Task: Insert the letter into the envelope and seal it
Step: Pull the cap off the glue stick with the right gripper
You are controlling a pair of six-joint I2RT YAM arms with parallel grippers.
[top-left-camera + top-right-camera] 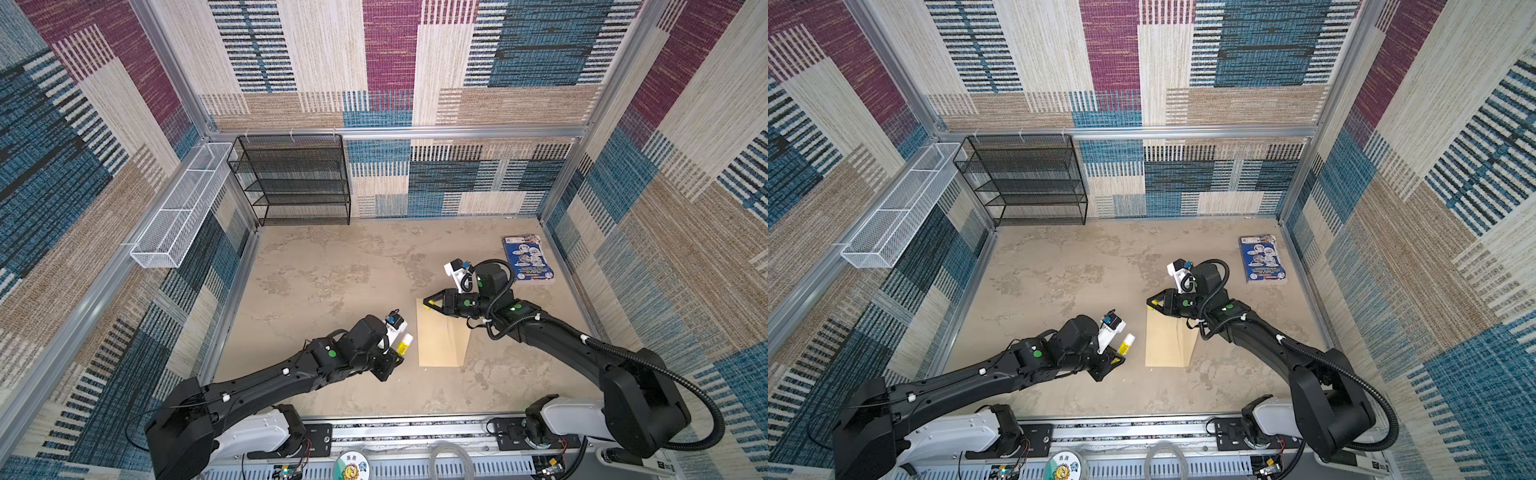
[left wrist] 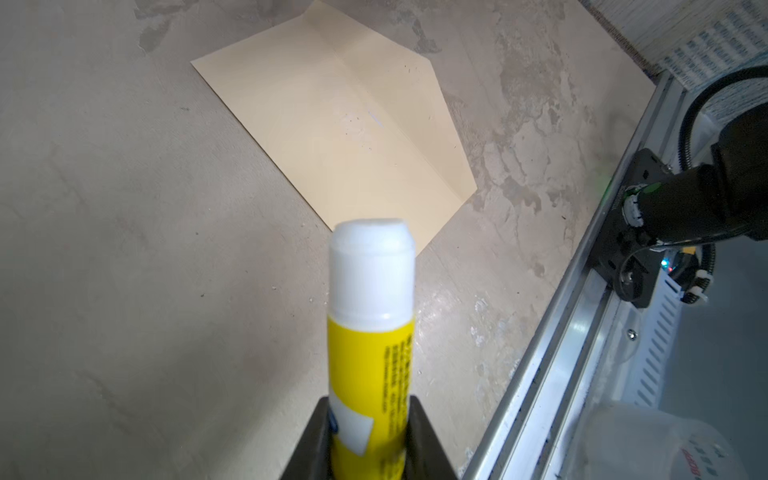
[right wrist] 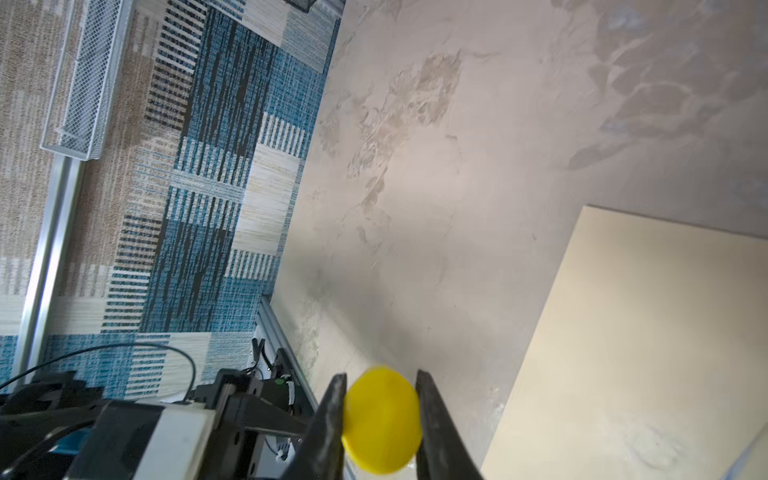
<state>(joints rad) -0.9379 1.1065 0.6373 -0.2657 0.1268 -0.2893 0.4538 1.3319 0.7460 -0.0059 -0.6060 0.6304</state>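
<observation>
My left gripper (image 2: 370, 432) is clamped round the yellow barrel of a glue stick (image 2: 370, 316), whose white tip is bare and points toward the envelope (image 2: 332, 124). My right gripper (image 3: 380, 386) pinches the stick's yellow cap (image 3: 382, 419) and hovers over the envelope's far corner in both top views. The envelope lies flat on the desk (image 1: 332, 270) between my two arms, with its flap (image 2: 424, 124) folded open and lying flat toward my right arm's side. The letter does not show in any view: there is no white sheet on the desk, and the only other paper is a blue booklet (image 1: 528, 257) off by the far right wall. So I judge the letter is already tucked inside, though I cannot see into the envelope to confirm it. With the glue uncapped, sealing is what remains: spread glue along the flap, fold it over and press it down.
</observation>
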